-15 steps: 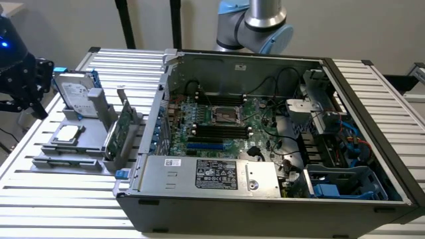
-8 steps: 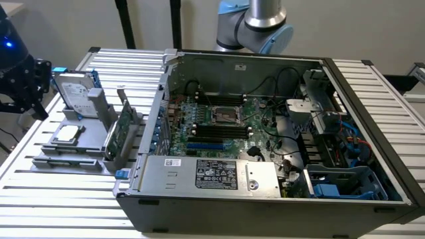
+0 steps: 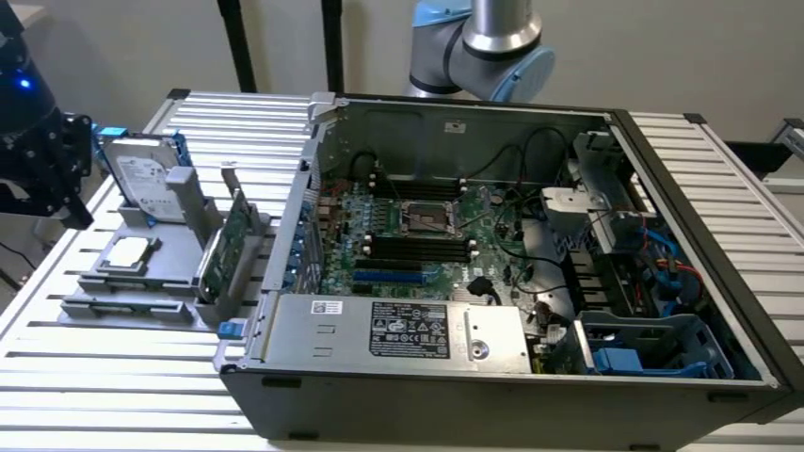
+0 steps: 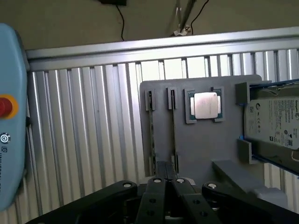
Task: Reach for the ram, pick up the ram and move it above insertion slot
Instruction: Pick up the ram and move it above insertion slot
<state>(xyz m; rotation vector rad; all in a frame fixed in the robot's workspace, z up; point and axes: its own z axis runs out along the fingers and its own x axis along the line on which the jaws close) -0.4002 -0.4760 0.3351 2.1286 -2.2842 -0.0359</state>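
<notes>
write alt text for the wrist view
Looking down past the hand, its black fingers together and empty, at a grey holder on a slatted metal table. The holder carries two thin sticks on edge in narrow slots, likely the ram, a square processor chip and a hard drive with blue rails.

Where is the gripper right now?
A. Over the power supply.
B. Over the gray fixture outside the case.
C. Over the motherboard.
B: in the wrist view the gripper sits over the gray fixture, by its two narrow slots, with the CPU and hard drive alongside.
</notes>
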